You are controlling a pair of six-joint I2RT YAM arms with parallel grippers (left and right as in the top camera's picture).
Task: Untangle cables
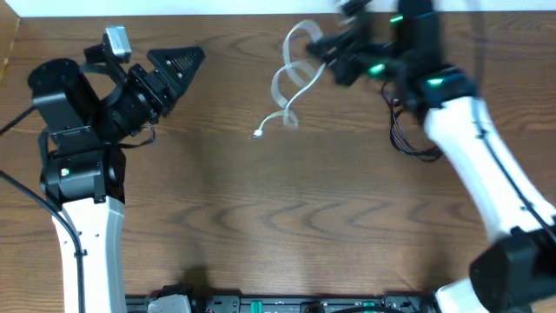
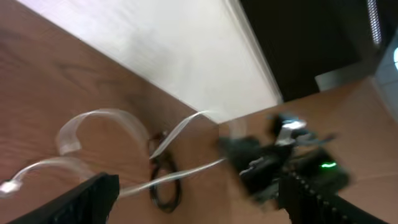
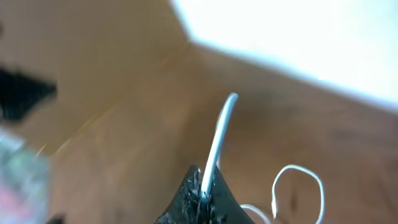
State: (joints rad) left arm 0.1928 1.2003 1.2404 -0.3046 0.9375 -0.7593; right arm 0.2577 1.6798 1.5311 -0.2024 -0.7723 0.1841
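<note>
The white cable (image 1: 289, 80) hangs in loops from my right gripper (image 1: 323, 54), with its plug end (image 1: 259, 133) in the air above the table. In the right wrist view the jaws (image 3: 202, 194) are shut on the white cable (image 3: 219, 134), which sticks up out of them. A thin black cable (image 2: 164, 180) lies in a loop on the table, apart from the gripper. It seems to be the thin black loops beside the right arm in the overhead view (image 1: 407, 135). My left gripper (image 1: 178, 63) is open and empty, well left of the cables (image 2: 199, 208).
The table is brown wood (image 1: 287, 217), with a white wall (image 2: 180, 50) along its far edge. The right arm (image 1: 469, 139) reaches across the right side. The left arm's base (image 1: 78, 165) stands at the left.
</note>
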